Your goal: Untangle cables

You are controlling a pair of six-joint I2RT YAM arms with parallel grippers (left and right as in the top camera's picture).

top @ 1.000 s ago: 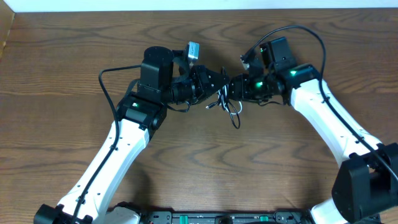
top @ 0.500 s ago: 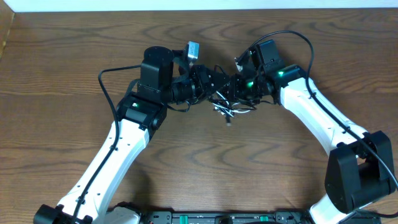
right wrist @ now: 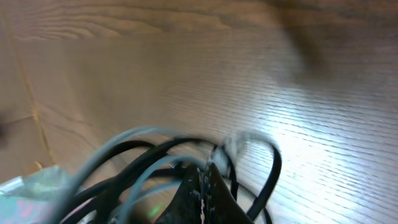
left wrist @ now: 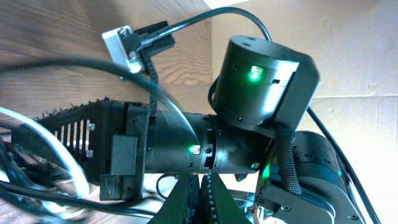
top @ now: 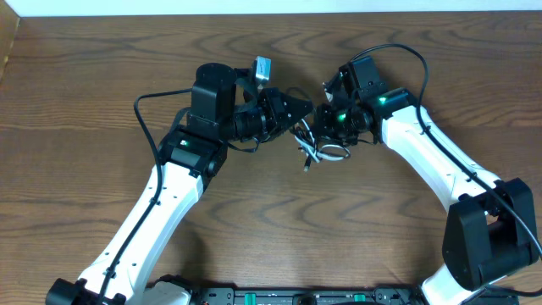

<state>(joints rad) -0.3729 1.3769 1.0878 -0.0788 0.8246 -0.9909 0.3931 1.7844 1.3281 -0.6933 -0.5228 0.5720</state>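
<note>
The black and white cables [top: 312, 149] hang as one small tangle between my two grippers over the middle of the table. My left gripper [top: 305, 113] is shut, and a black cable [left wrist: 68, 200] runs up to its jaws [left wrist: 200, 200]. A white cable [left wrist: 43, 134] loops at the left of the left wrist view. My right gripper [top: 322, 119] faces the left one, nearly tip to tip. Its jaws [right wrist: 203, 186] are shut among black loops [right wrist: 273, 169] and pale loops [right wrist: 127, 180]. I cannot tell which strand each gripper pinches.
The wooden table [top: 356, 229] extends all round the tangle. The right arm's wrist body [left wrist: 261, 81] fills the left wrist view just ahead of the left jaws. A thick black arm wire [top: 419, 59] arcs over the right arm.
My right gripper has lowered slightly, close to the left gripper. The hanging tangle reaches about as low as before. The left arm has stayed in place.
</note>
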